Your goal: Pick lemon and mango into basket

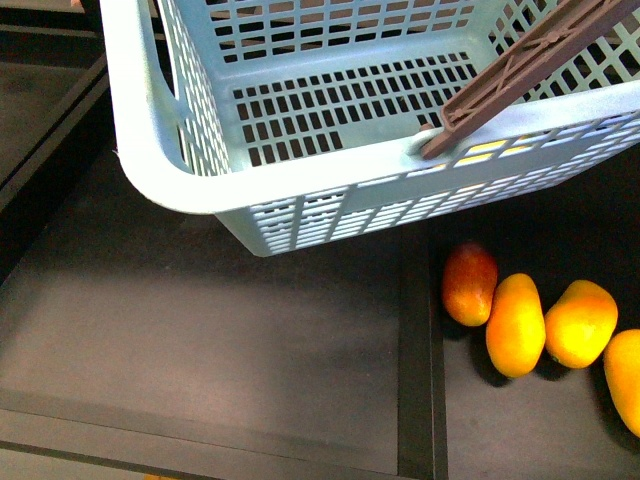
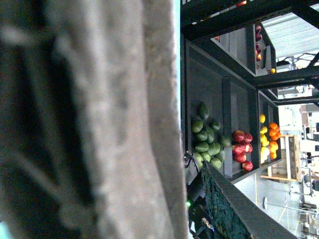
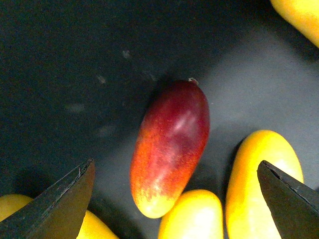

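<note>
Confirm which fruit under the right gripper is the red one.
The mango is the dark red fruit fading to orange-yellow, centred under the open right gripper; the neighbouring fruits are plain yellow.

My right gripper (image 3: 175, 164) stood wide open. Its two dark fingers (image 3: 55, 209) showed only as wedge-shaped tips, one on each side of the tool's axis, with a broad gap between them. Both tips tapered inward toward that gap and sat level with each other. I could not make out my left gripper, because its wrist camera view was half filled by a close blur. Neither arm showed from the front.
</note>
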You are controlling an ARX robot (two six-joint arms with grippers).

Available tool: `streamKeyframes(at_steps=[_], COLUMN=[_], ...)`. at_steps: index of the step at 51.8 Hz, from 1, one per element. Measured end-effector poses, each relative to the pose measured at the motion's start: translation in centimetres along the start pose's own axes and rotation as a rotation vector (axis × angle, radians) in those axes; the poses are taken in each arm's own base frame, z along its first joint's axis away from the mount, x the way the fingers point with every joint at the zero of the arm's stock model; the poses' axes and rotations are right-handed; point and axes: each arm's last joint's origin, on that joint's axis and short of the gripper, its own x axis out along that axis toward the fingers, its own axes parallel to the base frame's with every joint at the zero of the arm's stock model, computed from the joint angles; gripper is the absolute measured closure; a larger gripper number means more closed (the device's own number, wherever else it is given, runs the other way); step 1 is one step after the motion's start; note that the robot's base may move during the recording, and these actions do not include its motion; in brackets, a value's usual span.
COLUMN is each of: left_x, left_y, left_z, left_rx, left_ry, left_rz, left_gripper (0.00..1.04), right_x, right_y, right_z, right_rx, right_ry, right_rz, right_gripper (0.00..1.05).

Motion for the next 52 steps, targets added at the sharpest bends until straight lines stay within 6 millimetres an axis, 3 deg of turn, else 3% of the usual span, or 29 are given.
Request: streamKeyframes(at_steps=[10,27,52], left_x=[0.0,0.0,0.0], left_y=[0.0,0.0,0.0], left_z=[0.0,0.0,0.0], left_rx=[0.0,0.0,0.0], left_ry=[-0.001,0.006,0.0], left_rz=[0.0,-0.005,0.0], left_gripper=[0.78,0.78,0.78], right_x=[2.5,4.7,7.8], right_y=[0.1,0.4,3.1], right_z=[-0.6,-0.4,-0.5], right_rx=[0.016,0.015,-0.039], right_ry=[0.05,0.071,0.083], right_rz=[-0.034,-0.056,-0.056], right_gripper=[0.09,0.09,0.09])
